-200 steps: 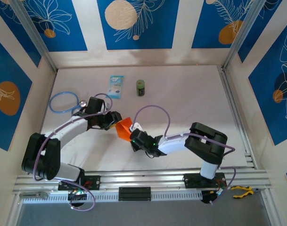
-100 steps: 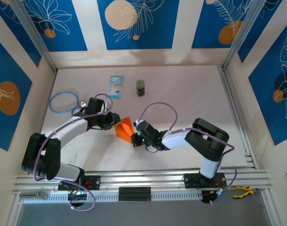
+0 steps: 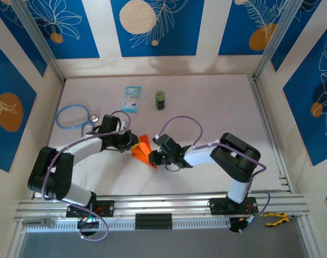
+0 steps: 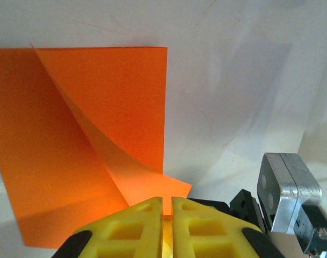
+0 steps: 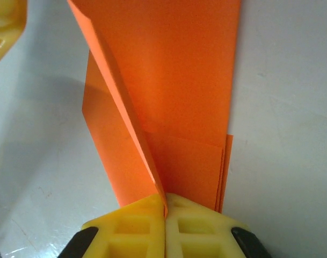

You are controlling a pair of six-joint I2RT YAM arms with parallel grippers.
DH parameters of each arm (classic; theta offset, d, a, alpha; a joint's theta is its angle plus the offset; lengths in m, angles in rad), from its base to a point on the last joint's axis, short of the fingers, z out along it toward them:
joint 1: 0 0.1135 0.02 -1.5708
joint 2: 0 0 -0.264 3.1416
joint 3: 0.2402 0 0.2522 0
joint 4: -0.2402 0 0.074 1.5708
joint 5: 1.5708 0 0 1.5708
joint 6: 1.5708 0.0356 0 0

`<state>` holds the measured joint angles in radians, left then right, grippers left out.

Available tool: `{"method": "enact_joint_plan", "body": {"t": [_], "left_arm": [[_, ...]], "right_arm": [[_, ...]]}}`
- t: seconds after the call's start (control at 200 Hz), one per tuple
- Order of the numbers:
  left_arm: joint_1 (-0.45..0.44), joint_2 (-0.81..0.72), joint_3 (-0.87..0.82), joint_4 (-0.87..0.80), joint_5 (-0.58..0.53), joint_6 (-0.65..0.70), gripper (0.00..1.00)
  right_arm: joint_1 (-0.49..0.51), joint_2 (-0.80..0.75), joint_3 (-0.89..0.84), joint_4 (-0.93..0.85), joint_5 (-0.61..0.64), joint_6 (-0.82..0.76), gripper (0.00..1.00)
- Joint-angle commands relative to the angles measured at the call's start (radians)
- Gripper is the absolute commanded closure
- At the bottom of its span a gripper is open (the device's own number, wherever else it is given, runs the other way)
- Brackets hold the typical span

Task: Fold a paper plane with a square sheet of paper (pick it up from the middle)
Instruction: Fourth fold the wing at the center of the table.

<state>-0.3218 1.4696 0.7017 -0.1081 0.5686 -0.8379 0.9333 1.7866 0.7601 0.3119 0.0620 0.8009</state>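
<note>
Sheet (image 3: 143,146) orange, part-folded; left gripper (image 4: 167,201) is still closing, right gripper (image 5: 165,199) pinches it; blue packet (image 3: 132,99) print unreadable.

Packet (image 3: 131,99), can (image 3: 160,100) stand near the back middle, blue loop (image 3: 72,115) far left; right tabletop (image 3: 222,105) open.

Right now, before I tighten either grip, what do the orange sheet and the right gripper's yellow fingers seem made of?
Orange sheet: thin matte paper, apparently; it curls softly and shows sharp creases. Right gripper's fingers: probably hard moulded plastic, bright yellow, faintly glossy, with square recessed pockets.
</note>
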Motion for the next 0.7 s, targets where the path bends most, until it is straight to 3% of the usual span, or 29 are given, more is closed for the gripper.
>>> {"method": "enact_joint_plan", "body": {"t": [0.0,0.515,0.695], "left_arm": [[0.008,0.013,-0.033,0.07,0.051,-0.031,0.88],[-0.008,0.122,-0.032,0.195,0.112,-0.067,0.91],[-0.009,0.082,-0.031,0.137,0.029,-0.057,0.92]], "right_arm": [[-0.01,0.029,0.015,-0.036,-0.043,0.049,0.93],[-0.017,0.035,-0.035,0.022,-0.046,0.136,0.94],[-0.013,0.006,-0.052,0.029,-0.008,0.116,0.94]]}}
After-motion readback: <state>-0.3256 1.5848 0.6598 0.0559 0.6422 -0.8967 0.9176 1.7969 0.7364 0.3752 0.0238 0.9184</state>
